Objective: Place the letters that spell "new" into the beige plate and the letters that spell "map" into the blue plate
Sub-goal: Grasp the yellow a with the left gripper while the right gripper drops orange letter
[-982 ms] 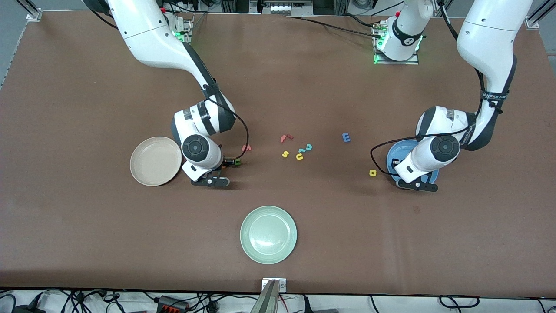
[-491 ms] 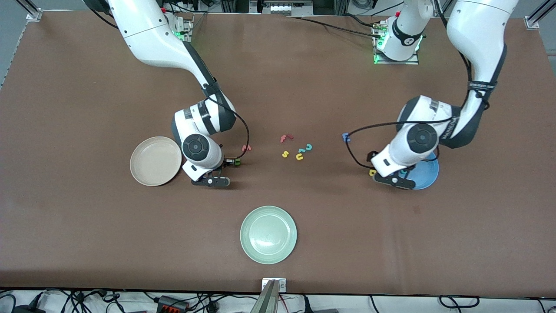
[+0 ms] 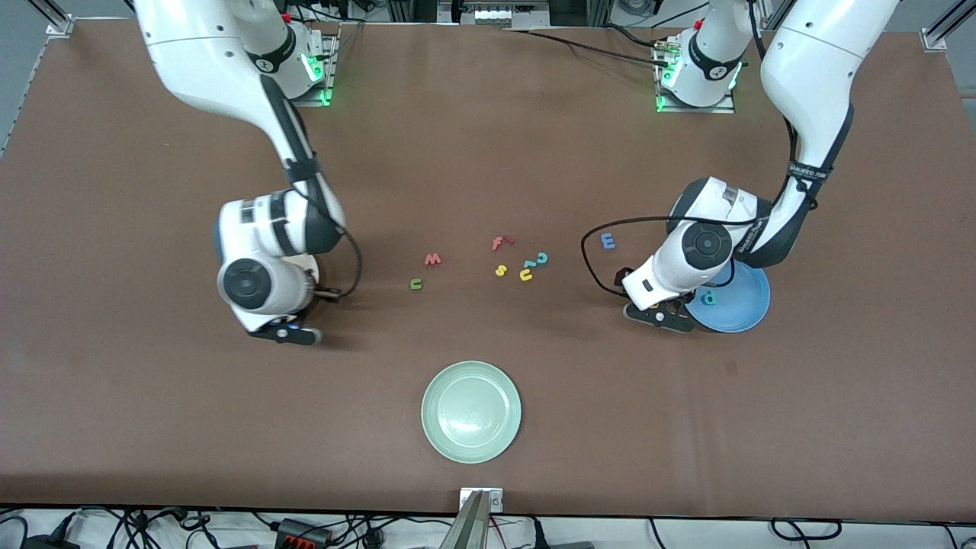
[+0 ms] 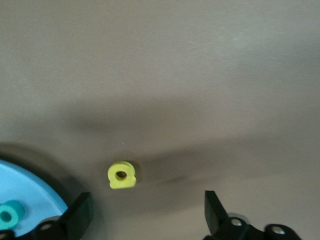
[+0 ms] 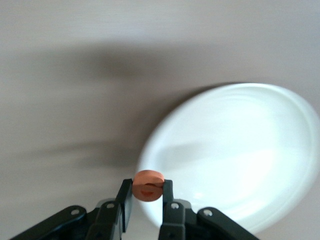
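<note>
Orange e pinched between the right gripper's fingers, over the beige plate's rim. Green n and salmon w lie on open table. Left gripper, jaws spread wide, hangs over the yellow a just beside the blue plate, which holds the teal p; blue m lies near.

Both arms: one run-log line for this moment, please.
right tool: shut on orange e, over beige plate | left tool: open, over yellow a
</note>
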You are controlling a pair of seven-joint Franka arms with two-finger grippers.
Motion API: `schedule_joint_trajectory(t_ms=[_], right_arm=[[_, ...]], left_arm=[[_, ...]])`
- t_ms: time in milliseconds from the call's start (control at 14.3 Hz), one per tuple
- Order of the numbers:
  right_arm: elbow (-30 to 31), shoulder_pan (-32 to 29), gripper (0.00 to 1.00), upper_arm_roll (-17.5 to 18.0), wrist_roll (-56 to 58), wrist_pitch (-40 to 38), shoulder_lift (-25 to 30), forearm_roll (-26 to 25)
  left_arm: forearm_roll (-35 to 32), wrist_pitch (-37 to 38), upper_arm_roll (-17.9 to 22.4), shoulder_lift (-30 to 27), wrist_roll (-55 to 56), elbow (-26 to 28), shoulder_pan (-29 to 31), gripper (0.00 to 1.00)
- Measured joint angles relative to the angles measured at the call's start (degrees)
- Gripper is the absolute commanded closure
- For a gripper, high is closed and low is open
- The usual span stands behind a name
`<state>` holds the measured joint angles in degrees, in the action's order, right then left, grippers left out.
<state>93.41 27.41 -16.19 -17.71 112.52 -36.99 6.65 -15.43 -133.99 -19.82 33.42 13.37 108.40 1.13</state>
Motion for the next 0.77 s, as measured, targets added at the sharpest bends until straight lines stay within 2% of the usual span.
schedule_joint_trajectory(t_ms=[140,280,421,491,561,771], right_arm=[[1.4,-0.7,0.89,-1.0,1.3,-1.4,0.7,0.0],[3.3,-0.9,0.89,-1.1,1.3,-0.8,0.6,0.0],[4.9,-1.2,0.82,-1.1,1.9,0.2,0.5,0.0],[5.8,-1.5,0.63,-1.1,2.6,1.0,0.5,0.0],[6.7,-2.0,0.01,-1.1,3.2,2.0,0.4,0.0],[7.0,-2.8,0.00,-1.1,4.4,3.1,0.6,0.0]], left_arm=[[-3.7,-0.7,0.1,0.6,0.1,0.0,0.5,0.22],[-7.1,-0.7,0.1,1.0,0.1,0.0,0.9,0.33],[-7.8,-1.2,0.1,1.6,0.1,0.0,1.2,0.41],[-7.9,-1.7,0.2,2.1,0.1,0.0,1.3,0.43],[-7.9,-2.3,0.2,2.7,0.1,0.0,1.4,0.50],[-8.0,-3.4,0.1,3.4,0.1,0.0,1.9,0.79]])
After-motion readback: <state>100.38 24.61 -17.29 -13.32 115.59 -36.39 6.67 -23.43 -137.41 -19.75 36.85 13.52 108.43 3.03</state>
